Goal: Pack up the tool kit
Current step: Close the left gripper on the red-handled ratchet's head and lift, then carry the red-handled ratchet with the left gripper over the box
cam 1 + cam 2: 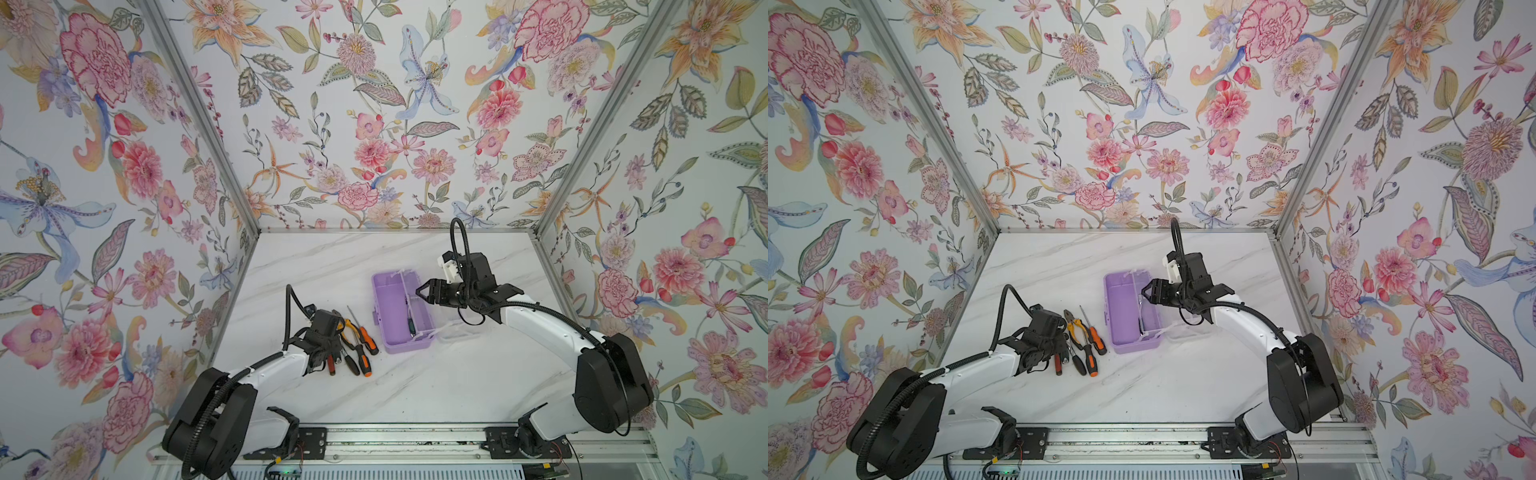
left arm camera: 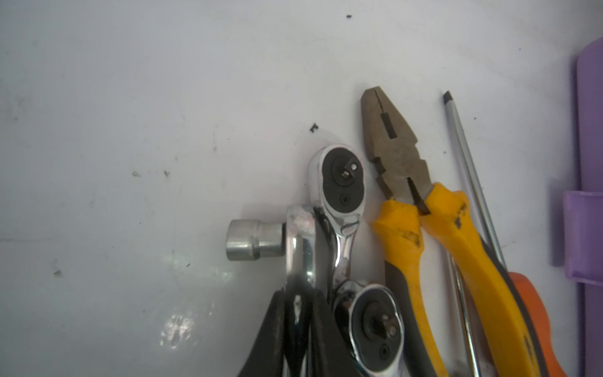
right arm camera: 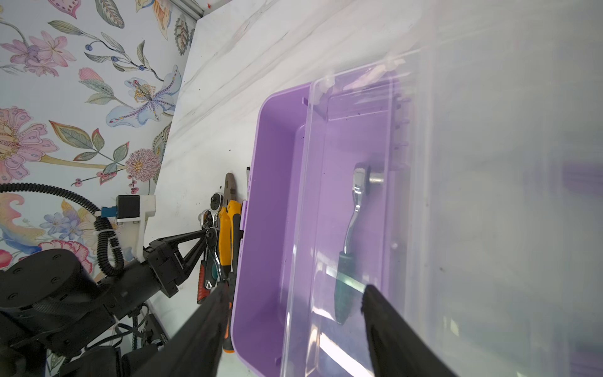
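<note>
clamping a socket ratchet [image 2: 300,235] by its handle, left gripper [image 2: 298,297] closed tight, beside yellow-handled pliers [image 2: 401,228] on the marble table [image 1: 415,386], right gripper [image 1: 419,290] spread open over the lilac box [image 1: 384,299], another ratchet [image 3: 354,212] inside

The white marble-patterned table [image 1: 436,386] carries a lilac box [image 1: 388,307] just toward twelve o'clock of its middle, with its long sides running from twelve to six. At nine o'clock from the box, just beside it, lies a tight cluster of tools: yellow-handled pliers [image 1: 349,330] and orange-and-black screwdrivers [image 1: 365,337], tips pointing to about eleven o'clock. On the cluster's nine o'clock side lie a ratchet with a socket [image 2: 300,235] and two other ratchets [image 2: 341,186], touching one another.
</note>
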